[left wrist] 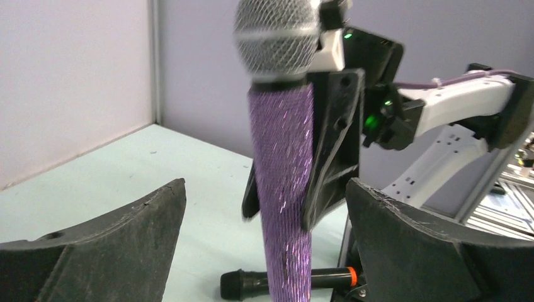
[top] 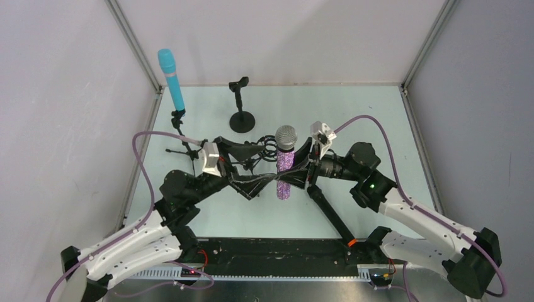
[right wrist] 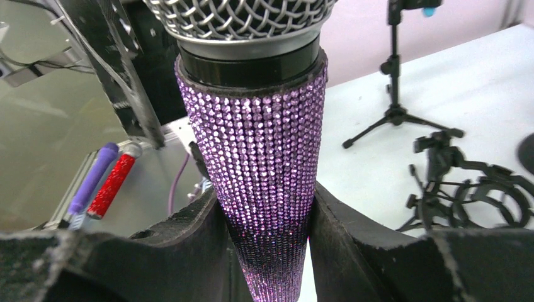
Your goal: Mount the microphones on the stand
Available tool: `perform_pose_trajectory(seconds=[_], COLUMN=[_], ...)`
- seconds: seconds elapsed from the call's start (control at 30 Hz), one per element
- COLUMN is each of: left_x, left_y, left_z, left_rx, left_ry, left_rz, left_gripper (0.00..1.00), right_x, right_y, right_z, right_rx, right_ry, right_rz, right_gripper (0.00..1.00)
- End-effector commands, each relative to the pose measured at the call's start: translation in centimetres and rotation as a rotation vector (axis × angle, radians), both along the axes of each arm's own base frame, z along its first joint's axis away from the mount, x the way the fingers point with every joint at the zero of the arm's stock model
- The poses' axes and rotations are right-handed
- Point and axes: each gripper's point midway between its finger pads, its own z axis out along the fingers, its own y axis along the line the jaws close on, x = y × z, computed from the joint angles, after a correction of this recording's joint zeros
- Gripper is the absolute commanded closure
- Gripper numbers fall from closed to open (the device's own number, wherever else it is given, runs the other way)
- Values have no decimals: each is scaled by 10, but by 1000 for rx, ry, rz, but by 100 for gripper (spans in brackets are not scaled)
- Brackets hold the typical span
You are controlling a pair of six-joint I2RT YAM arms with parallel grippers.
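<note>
Far left, back corner of the bench [top: 378, 119]: the light blue microphone [top: 171, 75] is up in the clip of a tripod stand [top: 181, 135], leaning a touch left. Next along, a round-base stand [top: 241, 116] stands alone, its clip bare.

Centre now, and the left claw [left wrist: 264, 195] is spread wide, a finger on either side of the purple glittery microphone [top: 284, 162] and touching neither side of it; daylight shows on both sides in the left wrist view. Just behind that claw a black holder [right wrist: 478, 195] stands upright on the bench.

The purple microphone is upright, silver grille on top, and it's the right claw [right wrist: 267, 242] that has it, fingers [right wrist: 201, 223] pressed against the sparkly barrel low down, reaching in from the right.

Right of centre, the long black microphone [top: 330, 214] lies flat on the bench, running toward the near edge with its orange ring at the near end, beneath the right arm.
</note>
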Motion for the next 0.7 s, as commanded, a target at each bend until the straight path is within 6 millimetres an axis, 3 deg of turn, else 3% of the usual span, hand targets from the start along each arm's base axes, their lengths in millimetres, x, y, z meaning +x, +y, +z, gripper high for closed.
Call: perform_pose_trajectory(seconds=[0.0,0.33,0.67], left_x=[17,25,41], left_y=[15,15,35], left_z=[-18,-124,-192], left_rx=[-22,139,351], left_ry=[32,242,396], left_rz=[130,166,319], left_gripper=[0,0,0], right_x=[9,30,48], right_y=[-18,-35,-35], right_z=[24,15,17], right_rx=[48,17,23], right_ry=[-114,-146,-188], right_rz=[-91,-213,-275], right_gripper=[100,100,100])
